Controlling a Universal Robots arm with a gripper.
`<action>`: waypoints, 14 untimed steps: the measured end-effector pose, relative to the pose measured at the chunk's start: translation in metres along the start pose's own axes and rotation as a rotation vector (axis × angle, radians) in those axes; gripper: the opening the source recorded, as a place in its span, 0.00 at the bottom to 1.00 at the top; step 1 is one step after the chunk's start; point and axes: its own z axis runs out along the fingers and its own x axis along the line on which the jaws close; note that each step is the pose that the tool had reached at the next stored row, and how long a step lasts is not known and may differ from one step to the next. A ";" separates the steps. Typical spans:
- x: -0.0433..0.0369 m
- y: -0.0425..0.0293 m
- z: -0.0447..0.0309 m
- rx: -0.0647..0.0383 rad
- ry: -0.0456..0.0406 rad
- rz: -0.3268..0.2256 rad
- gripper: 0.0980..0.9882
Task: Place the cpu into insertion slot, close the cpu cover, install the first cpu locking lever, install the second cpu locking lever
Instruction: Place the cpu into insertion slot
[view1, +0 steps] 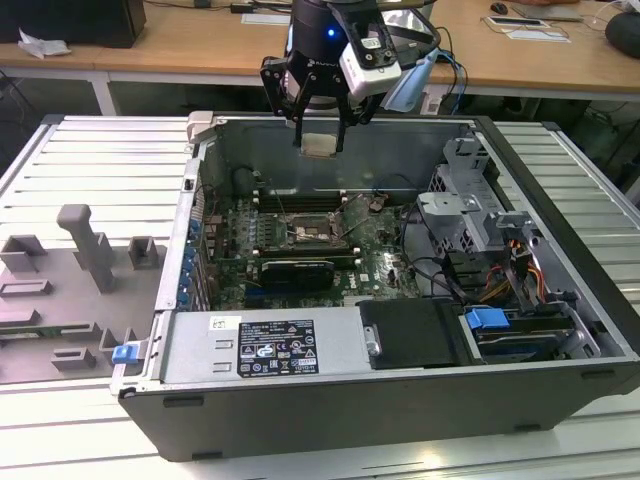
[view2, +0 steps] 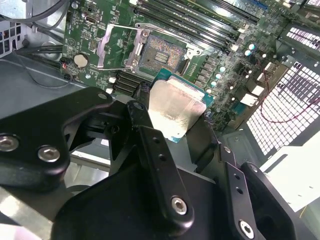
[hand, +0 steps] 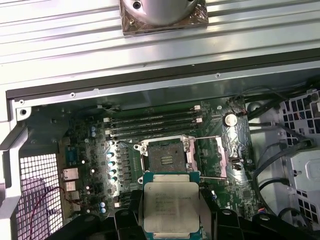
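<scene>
cpu (hand: 171, 207) | pinched in tool (view1: 320, 138) | above insertion slot (hand: 167, 157) | cpu cover (hand: 216, 159) open

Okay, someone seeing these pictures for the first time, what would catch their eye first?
The gripper hangs above the open computer case, pinching the cpu by its edges. Below it, on the green motherboard, the insertion slot sits bare, its cpu cover swung open beside it.
</scene>
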 end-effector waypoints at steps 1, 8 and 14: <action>0.0000 0.0000 0.0000 0.000 -0.0001 0.001 0.49; 0.0000 0.0000 0.0000 0.000 -0.0006 0.007 0.49; 0.0000 0.0000 0.0000 0.000 -0.0015 0.017 0.49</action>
